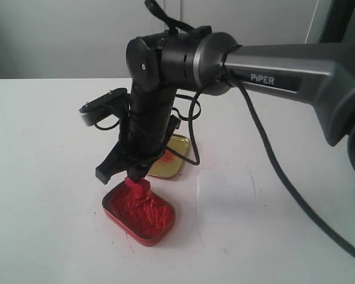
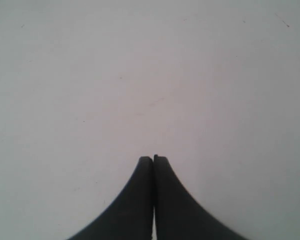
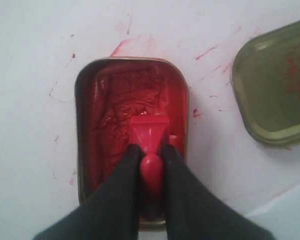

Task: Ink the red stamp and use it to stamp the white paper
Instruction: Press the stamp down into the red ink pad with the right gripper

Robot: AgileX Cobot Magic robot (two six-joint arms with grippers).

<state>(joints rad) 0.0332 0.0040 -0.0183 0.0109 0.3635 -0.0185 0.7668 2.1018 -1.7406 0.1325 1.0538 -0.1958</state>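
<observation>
My right gripper (image 1: 135,176) (image 3: 150,150) is shut on the knob of the red stamp (image 1: 138,186) (image 3: 150,134). The stamp's square base is in the air above the lumpy paste inside the red oblong ink tin (image 1: 138,210) (image 3: 110,105). The white paper (image 1: 225,195) lies flat on the table just right of the tin; one corner of the paper (image 3: 285,215) shows in the right wrist view. My left gripper (image 2: 153,159) is shut with nothing between its fingers, over bare white tabletop, and it does not appear in the exterior view.
The gold tin lid (image 1: 170,162) (image 3: 275,85) lies open-side up behind the ink tin. Red ink smears (image 3: 121,47) mark the table around the tin. The right arm (image 1: 272,74) and its cable (image 1: 272,160) span the right side.
</observation>
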